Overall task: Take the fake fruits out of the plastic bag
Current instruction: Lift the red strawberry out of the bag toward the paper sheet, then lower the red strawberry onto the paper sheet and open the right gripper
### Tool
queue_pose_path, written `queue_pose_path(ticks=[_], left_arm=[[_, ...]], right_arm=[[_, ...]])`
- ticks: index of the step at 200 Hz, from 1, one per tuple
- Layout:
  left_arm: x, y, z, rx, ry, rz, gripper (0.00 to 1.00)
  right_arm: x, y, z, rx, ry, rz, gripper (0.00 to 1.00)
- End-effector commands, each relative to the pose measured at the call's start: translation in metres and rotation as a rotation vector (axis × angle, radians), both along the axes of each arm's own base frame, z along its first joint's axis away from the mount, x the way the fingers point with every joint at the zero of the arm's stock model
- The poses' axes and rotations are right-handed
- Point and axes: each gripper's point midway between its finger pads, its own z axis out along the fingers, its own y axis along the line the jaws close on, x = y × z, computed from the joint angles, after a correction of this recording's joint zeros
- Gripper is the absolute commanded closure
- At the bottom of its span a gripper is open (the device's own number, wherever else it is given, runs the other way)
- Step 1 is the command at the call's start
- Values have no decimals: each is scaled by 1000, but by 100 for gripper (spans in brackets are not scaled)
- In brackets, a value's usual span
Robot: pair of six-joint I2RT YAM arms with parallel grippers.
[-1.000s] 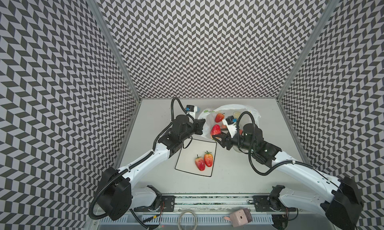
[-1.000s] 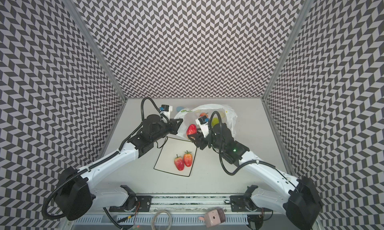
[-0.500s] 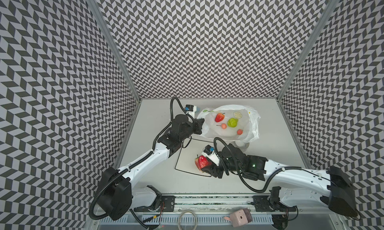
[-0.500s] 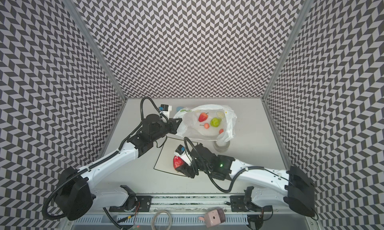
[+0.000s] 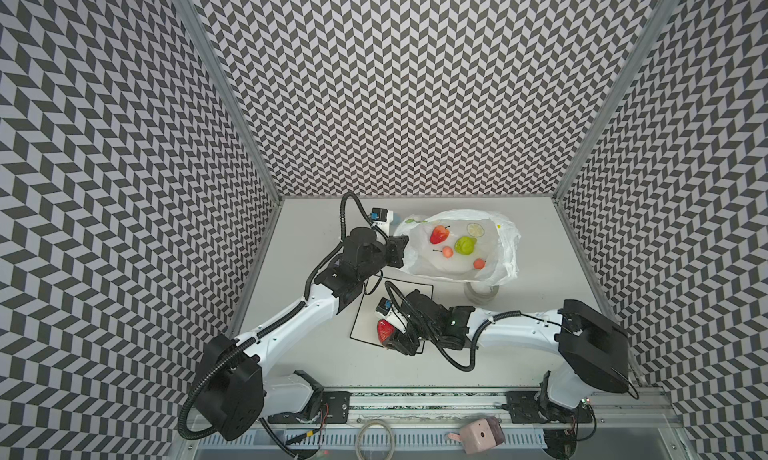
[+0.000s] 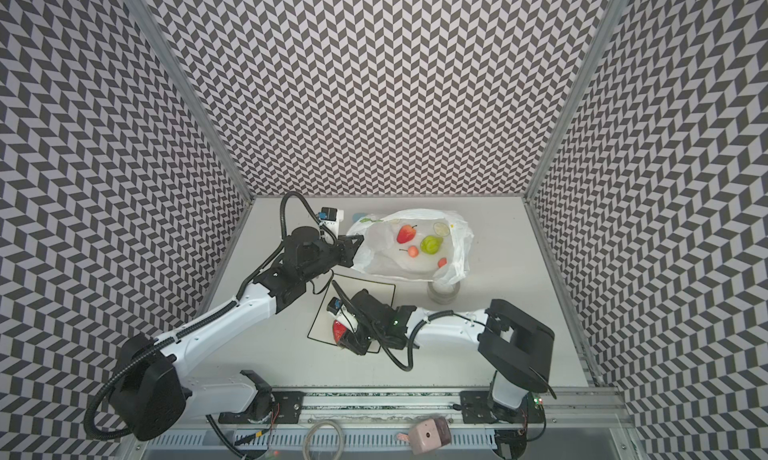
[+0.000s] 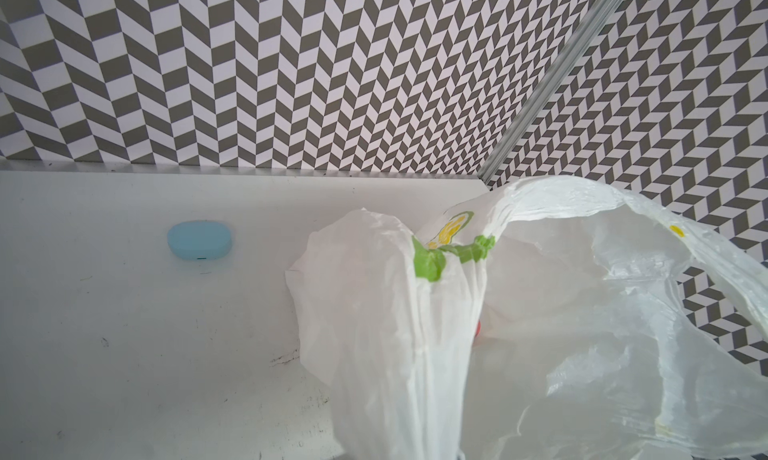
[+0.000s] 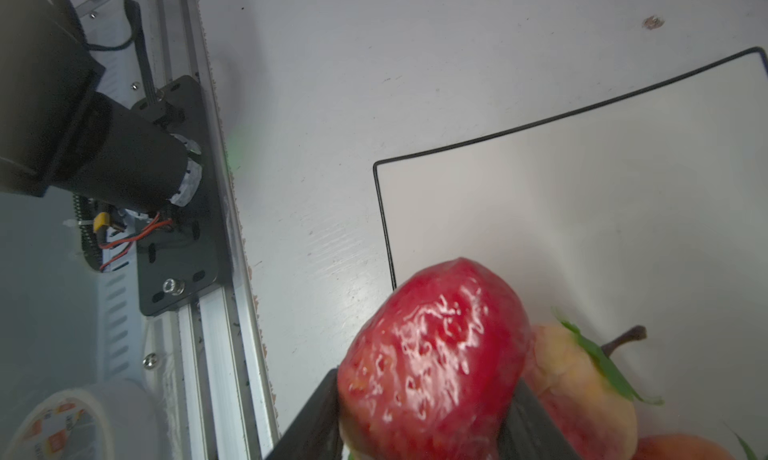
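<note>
The plastic bag lies open at the back of the table, white and crinkly. Inside it sit a red strawberry, a yellow-green pear and two small pinkish-orange fruits. My left gripper is shut on the bag's bunched left edge; its fingers are out of the left wrist view. My right gripper is shut on another strawberry just above the white black-rimmed plate. Two more strawberries lie on the plate beside it.
A clear tape roll stands just in front of the bag's right end. A light-blue blob lies near the back wall, left of the bag. A pink object and a tape roll rest on the front rail.
My right gripper carried the strawberry from the bag's mouth down to the near side of the plate, then held almost still. The left gripper kept its hold on the bag.
</note>
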Motion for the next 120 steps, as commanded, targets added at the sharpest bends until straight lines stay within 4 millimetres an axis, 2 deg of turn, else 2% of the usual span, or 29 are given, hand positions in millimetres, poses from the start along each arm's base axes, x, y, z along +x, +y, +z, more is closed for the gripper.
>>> queue_pose_path(ticks=[1, 34, 54, 83, 120], left_arm=[[2, 2, 16, -11, -33, 6, 100], [2, 2, 16, -11, -34, 8, 100], [2, 2, 17, -11, -36, 11, 100], [2, 2, 18, -13, -36, 11, 100], [3, 2, 17, -13, -35, 11, 100]], right_arm=[[5, 17, 6, 45, -28, 6, 63], [5, 16, -6, 17, -22, 13, 59], [8, 16, -7, 20, -31, 1, 53], [10, 17, -3, 30, -47, -13, 43], [10, 15, 9, 52, -70, -12, 35]])
